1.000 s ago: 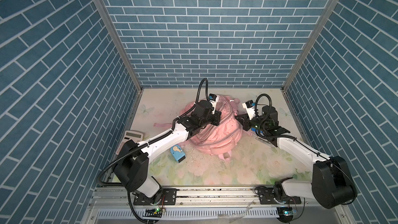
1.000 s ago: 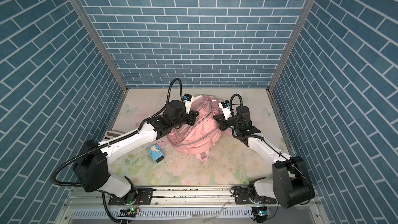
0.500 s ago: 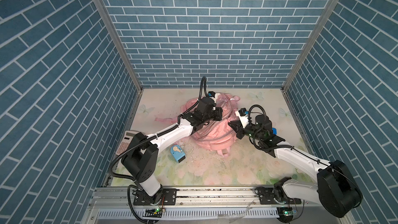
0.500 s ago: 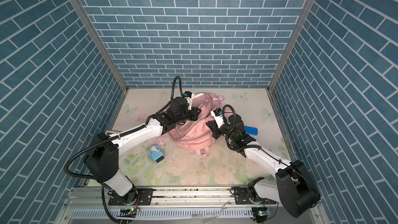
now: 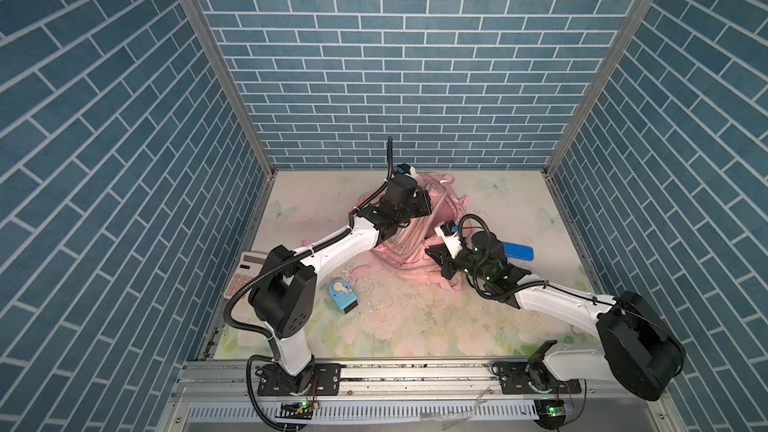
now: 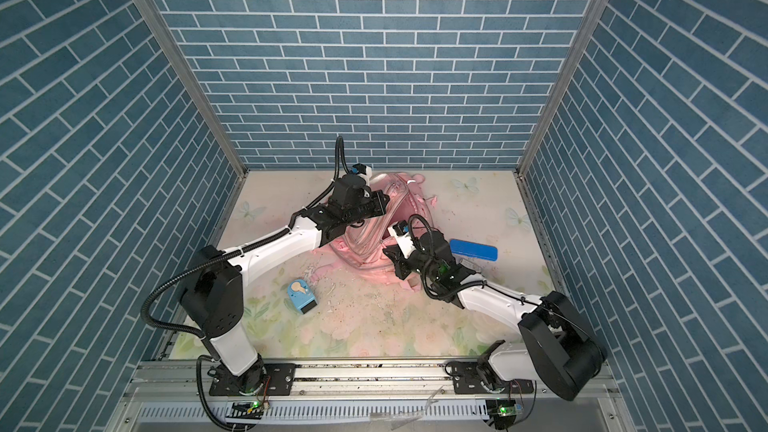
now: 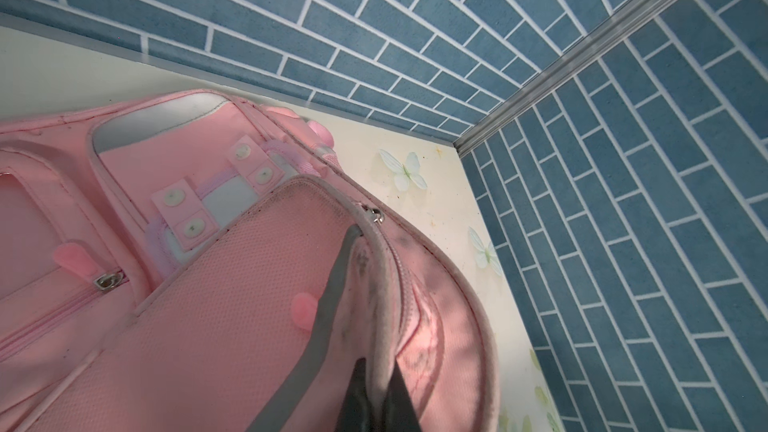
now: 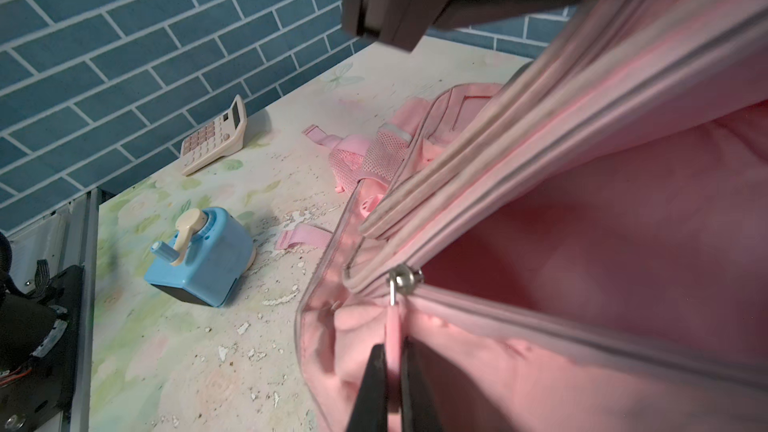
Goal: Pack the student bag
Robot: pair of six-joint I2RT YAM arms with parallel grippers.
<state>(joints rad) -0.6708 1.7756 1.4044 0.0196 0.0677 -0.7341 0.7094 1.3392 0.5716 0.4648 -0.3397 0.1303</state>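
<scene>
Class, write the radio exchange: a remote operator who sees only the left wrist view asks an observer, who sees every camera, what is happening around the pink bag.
Operator: My left end effector pinches the student bag at its rim. Where is the other arm?
Observer: The right end effector is shut on the pink zipper pull, beside the open main compartment.
Operator: What is unpacked?
Observer: A blue sharpener, a calculator and a blue case lie outside the bag.

white links (image 5: 332, 248), black joints (image 5: 282, 297), black cables (image 5: 389, 155) behind each wrist. left gripper (image 7: 377, 367) and right gripper (image 8: 392, 351): slim dark fingers (image 8: 370, 388).
</scene>
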